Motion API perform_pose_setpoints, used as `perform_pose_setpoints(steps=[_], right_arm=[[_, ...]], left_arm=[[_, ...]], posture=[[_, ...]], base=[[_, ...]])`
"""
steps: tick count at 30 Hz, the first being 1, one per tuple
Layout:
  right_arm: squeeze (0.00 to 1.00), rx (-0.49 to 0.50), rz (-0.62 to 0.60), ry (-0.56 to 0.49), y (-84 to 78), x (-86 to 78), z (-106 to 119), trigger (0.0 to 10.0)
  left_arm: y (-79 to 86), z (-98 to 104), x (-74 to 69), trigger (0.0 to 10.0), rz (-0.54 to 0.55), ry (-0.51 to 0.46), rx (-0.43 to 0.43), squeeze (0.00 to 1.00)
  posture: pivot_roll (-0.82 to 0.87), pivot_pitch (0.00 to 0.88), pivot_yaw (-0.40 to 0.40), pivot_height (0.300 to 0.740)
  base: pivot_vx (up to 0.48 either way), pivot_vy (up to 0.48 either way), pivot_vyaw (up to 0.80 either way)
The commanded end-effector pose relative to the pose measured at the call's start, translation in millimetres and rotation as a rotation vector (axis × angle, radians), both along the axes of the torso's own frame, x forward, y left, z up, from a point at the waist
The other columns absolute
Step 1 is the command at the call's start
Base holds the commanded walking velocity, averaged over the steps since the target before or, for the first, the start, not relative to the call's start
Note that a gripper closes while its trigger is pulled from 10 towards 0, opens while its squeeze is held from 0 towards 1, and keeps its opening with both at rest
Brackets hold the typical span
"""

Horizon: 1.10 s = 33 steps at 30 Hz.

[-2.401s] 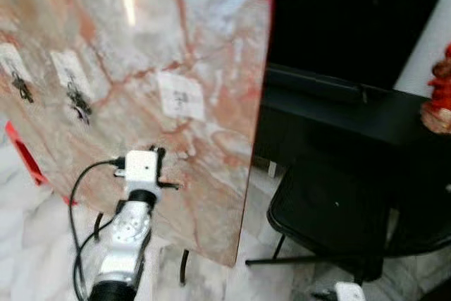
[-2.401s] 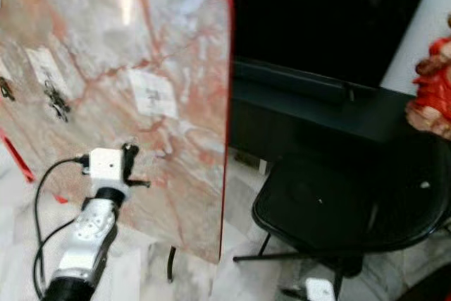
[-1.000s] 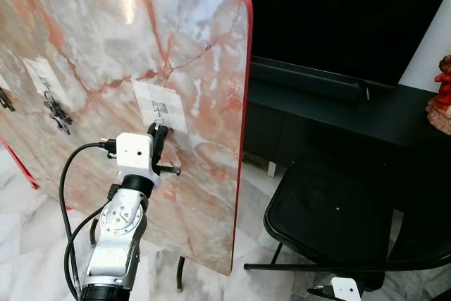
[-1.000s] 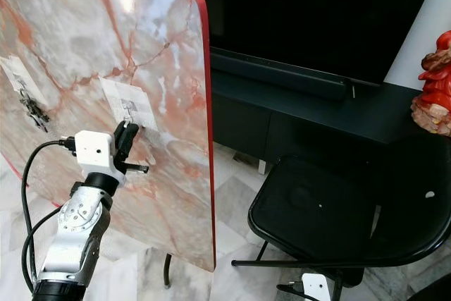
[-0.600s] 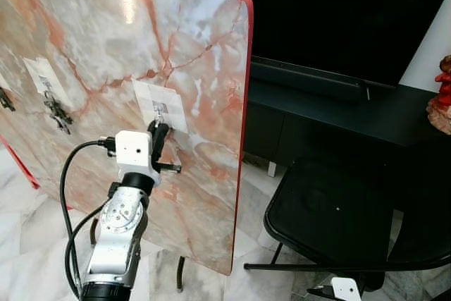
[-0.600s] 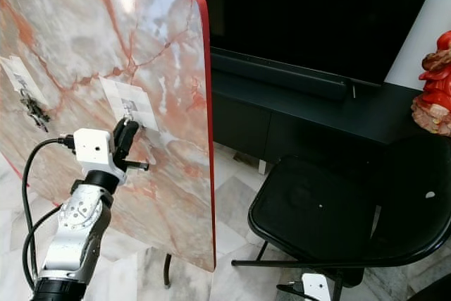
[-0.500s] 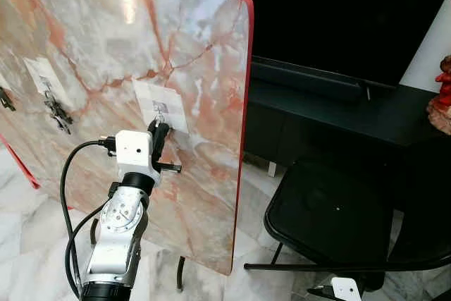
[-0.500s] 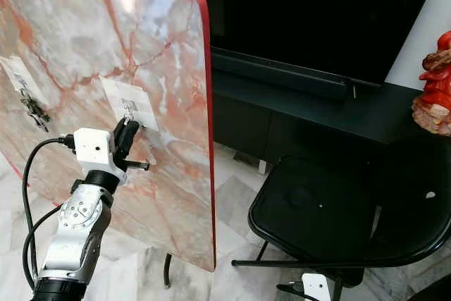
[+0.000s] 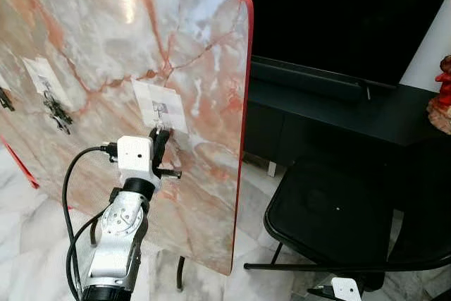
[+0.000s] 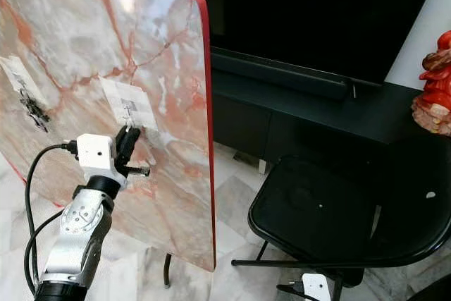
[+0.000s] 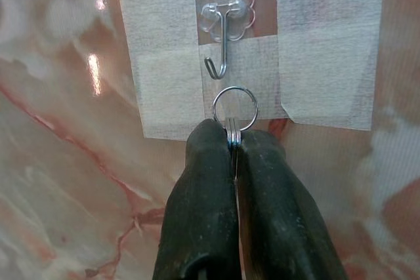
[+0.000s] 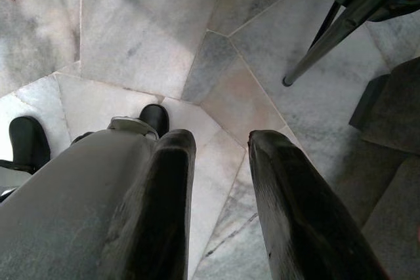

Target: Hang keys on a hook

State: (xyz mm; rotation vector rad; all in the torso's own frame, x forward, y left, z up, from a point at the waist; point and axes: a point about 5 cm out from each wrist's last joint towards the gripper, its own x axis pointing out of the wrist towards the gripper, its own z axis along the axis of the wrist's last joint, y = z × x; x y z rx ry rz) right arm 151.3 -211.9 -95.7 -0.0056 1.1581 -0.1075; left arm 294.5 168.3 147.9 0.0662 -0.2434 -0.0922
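Steel key ring [image 11: 235, 109] sat clamped between the tips of my left gripper [image 11: 233, 145] at frame centre, just under the wire hook [image 11: 222, 44] but not yet over it, while my right gripper [image 12: 220, 162] hung idle, fingers parted.

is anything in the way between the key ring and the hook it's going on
Nothing visible. The left hand pinches the key ring just beneath the hook, apart from it, with bare tape between them on the marble board.
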Motion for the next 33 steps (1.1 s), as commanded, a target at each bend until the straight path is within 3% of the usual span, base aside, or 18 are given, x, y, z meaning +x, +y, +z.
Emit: perform_pose_setpoints(steps=[1,12,23,33], right_arm=[[0.0,-0.01,0.002,0.006,-1.6,-0.9,0,10.0],[0.0,-0.017,0.003,0.006,-2.0,-0.6,0,10.0],[0.0,-0.022,0.001,0.007,-2.4,-0.5,0,10.0],[0.0,-0.023,0.006,0.006,-2.2,0.1,0,10.0]], left_arm=[[-0.3,1,-0.6,10.0,-0.004,-0.01,-0.005,0.0],[-9.0,7,-3.4,10.0,-0.083,-0.041,0.022,0.0],[2.3,19,-11.4,10.0,-0.017,-0.103,0.022,0.0],[7.1,13,-10.2,10.0,0.011,-0.065,-0.008,0.0]], posture=[[0.01,0.0,-0.018,0.723],[0.01,0.0,-0.018,0.723],[0.02,0.0,-0.021,0.723],[0.02,0.0,-0.023,0.723]], base=[[0.0,0.0,0.0],[0.0,0.0,0.0],[0.0,0.0,0.0],[0.0,0.0,0.0]])
